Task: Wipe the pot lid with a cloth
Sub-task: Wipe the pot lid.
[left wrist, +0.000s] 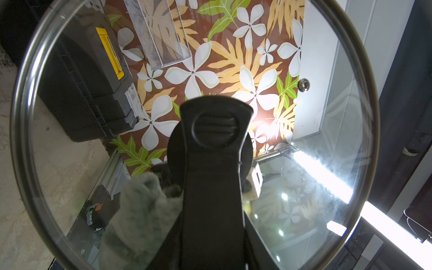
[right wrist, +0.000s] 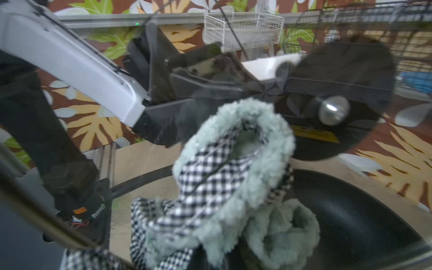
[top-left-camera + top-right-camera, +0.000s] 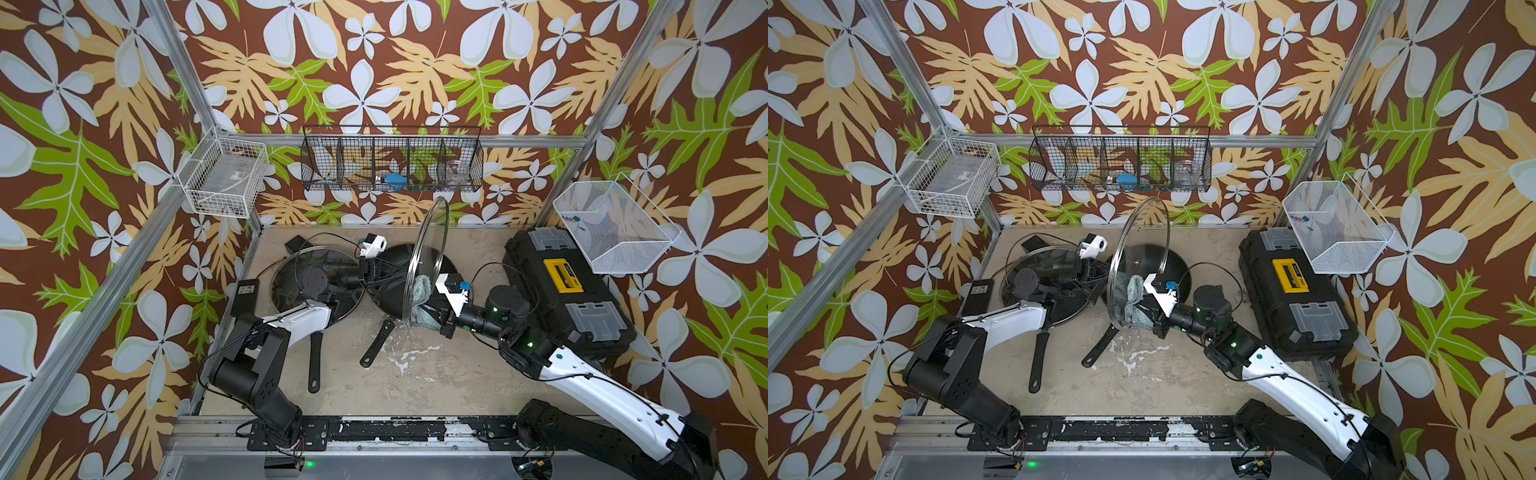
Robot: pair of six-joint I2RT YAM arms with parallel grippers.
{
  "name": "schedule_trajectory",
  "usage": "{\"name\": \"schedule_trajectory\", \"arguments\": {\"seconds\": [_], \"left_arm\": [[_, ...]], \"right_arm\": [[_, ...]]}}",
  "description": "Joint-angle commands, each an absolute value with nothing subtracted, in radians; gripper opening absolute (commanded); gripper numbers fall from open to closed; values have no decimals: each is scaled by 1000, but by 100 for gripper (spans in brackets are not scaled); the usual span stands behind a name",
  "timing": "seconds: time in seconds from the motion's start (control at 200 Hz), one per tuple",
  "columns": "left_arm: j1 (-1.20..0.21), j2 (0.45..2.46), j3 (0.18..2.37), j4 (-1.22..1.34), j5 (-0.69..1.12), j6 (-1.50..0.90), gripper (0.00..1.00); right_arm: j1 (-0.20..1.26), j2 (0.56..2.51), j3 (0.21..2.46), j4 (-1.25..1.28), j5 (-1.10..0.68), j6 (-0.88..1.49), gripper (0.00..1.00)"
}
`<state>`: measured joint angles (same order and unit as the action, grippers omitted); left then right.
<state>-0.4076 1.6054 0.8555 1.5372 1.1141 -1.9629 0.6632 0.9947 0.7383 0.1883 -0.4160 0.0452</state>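
The left gripper [image 3: 395,272], just left of centre in both top views, has its jaws clamped on the black handle [image 1: 215,126] of a round glass pot lid with a metal rim [image 3: 430,232], which stands raised on edge and nearly upright, its top leaning toward the back wall. From the other side the right gripper [image 3: 432,313] has its jaws pinched on a pale grey-teal fluffy cloth with a black-and-white checked backing [image 2: 233,175]. The cloth is bunched against the lower half of the glass, on the face away from the handle. Through the glass in the left wrist view it shows as a blurred grey mass at lower left of the handle. Directly below the lid lies a black frying pan [image 3: 1167,259], its long handle pointing toward the lower centre of the frame. To the left sits a second black frying pan covered by its own glass lid [image 3: 286,286], partly hidden by the left arm. All rest on a beige, scuffed tabletop [image 3: 415,382]. At right stands a black toolbox with a yellow latch [image 3: 569,291], with a white mesh basket [image 3: 615,228] above it. A black wire rack [image 3: 390,160] hangs on the back wall, and a white wire basket [image 3: 226,176] is at upper left.
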Motion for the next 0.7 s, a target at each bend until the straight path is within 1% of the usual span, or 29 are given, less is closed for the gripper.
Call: {"name": "schedule_trajectory", "arguments": {"seconds": [0.0,0.115,0.235,0.375,0.475,0.53,0.58,0.696], "left_arm": [[-406,1590,870,1873,1066,-1962,0],[-406,1589,868,1873,1066,-1960,0],[-407,1587,864,1873,1067,-1956,0],[-407,1586,854,1872,1069,-1945,0],[-405,1581,844,1832,1063,-1902,0],[-405,1565,835,1762,1054,-1840,0],[-403,1543,831,1660,1054,-1748,0],[-403,1462,838,1292,1031,-1465,0]], "right_arm": [[599,1014,722,226,-365,90,0],[515,1061,744,262,-317,129,0],[445,1143,839,269,-305,153,0],[421,1229,1012,235,-305,140,0],[420,1231,1097,241,-389,130,0],[421,1201,1097,270,-428,143,0],[421,1161,1074,296,-426,159,0],[421,1056,1015,289,-360,164,0]]}}
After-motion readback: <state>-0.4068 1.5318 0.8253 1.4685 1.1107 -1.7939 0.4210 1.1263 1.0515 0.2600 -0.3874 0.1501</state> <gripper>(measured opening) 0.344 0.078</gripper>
